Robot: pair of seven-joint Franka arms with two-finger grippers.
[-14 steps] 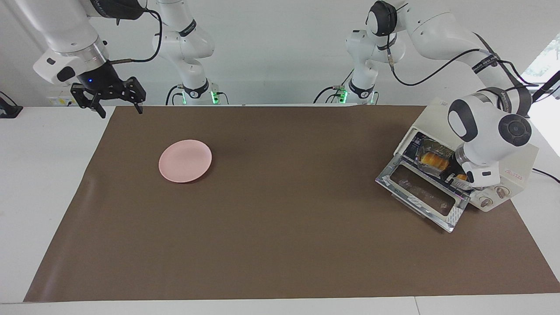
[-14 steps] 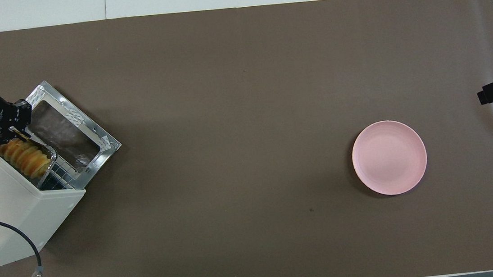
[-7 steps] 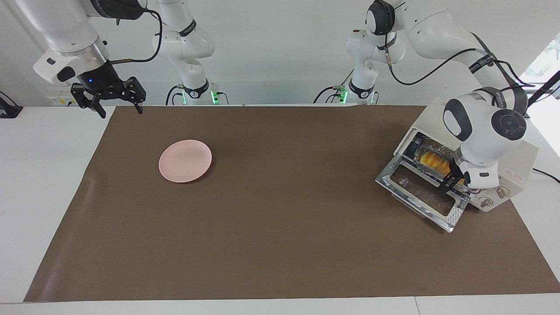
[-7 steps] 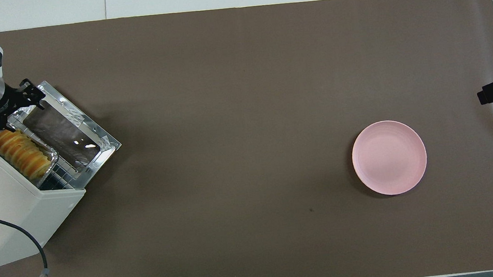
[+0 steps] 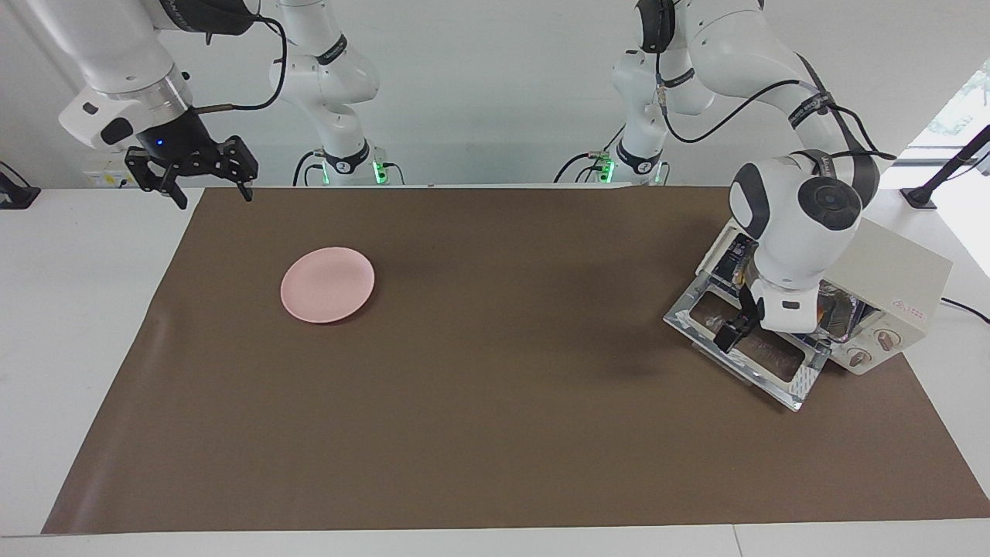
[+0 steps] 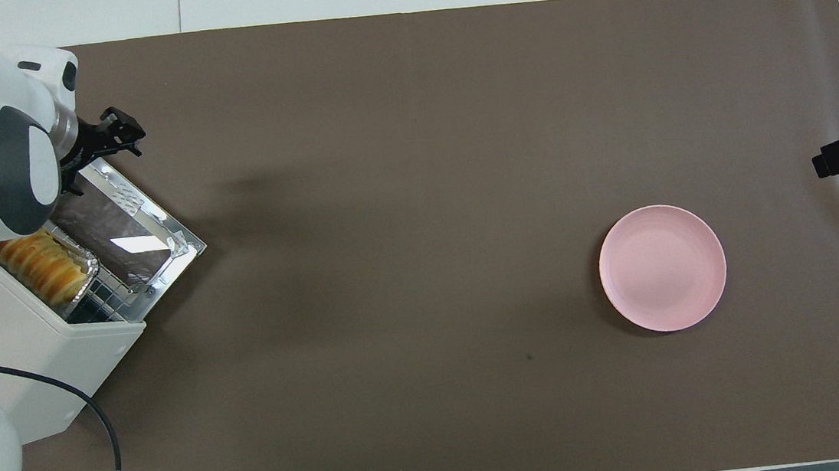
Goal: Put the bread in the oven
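Observation:
The bread (image 6: 37, 264), a ridged yellow-orange loaf, lies in a silver foil tray (image 6: 86, 261) on the rack inside the cream-white oven (image 6: 7, 344) at the left arm's end of the table. In the facing view the left arm's wrist hides the bread. The oven (image 5: 897, 271) has its glass door (image 5: 742, 348) dropped flat. My left gripper (image 6: 119, 133) (image 5: 731, 334) hangs open and empty over the door's outer edge, outside the oven. My right gripper (image 5: 193, 174) waits open, raised over the mat's edge at the right arm's end.
A round pink plate (image 5: 327, 285) (image 6: 662, 267) sits on the brown mat (image 5: 495, 402) toward the right arm's end. The left arm's cable (image 6: 91, 421) hangs over the mat's edge nearest the robots.
My left gripper opened, let go at the loaf and tray, and drew back out of the oven to above the door's edge. The bread stayed inside. The right arm has not moved.

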